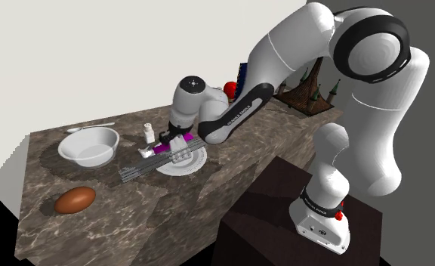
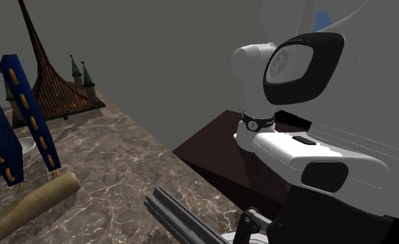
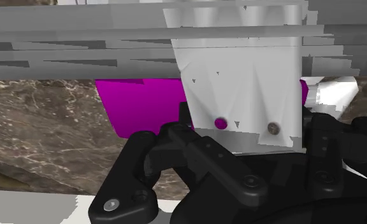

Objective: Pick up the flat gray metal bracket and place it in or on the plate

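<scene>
Gripper (image 1: 175,149) low over gray bracket (image 1: 137,171); clamp state: cannot tell. Bracket outspans plate (image 1: 197,164), hence overhang toward 8 o'clock, shoulder view.

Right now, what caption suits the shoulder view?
White arm reaches across marbled counter, gray bracket over the plate, white bowl beside.

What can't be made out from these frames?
- Plate, shoulder view: largely covered by the bracket; I cannot tell whether the bracket rests on it or hangs above it.
- Red object, shoulder view: mostly behind the arm; cannot be identified.
- Magenta object, wrist view: partly covered by the bracket; full shape hidden.
- Bracket, second exterior view: cut off by the bottom edge.
</scene>
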Controlling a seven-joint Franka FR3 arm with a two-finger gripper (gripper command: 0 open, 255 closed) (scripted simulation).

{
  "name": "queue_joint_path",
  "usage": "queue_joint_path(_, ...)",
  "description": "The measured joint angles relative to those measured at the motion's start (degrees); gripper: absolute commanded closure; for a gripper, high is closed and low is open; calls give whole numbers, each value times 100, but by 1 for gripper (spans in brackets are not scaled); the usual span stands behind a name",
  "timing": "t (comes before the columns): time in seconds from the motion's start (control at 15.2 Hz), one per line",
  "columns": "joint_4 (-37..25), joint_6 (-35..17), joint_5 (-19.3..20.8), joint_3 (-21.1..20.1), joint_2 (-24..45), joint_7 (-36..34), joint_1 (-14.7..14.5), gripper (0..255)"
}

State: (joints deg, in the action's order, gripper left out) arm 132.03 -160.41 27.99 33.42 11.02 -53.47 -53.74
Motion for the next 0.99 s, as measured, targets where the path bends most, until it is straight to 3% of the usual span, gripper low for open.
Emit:
queue_joint_path(0.66, 46, -320, -9, 30, 273, -96, 13, 255)
queue_joint_path(0.73, 40, -319, -23, 24, 283, -83, 21, 0)
queue_joint_path(0.99, 58, -346, -39, 11, 359, -94, 26, 0)
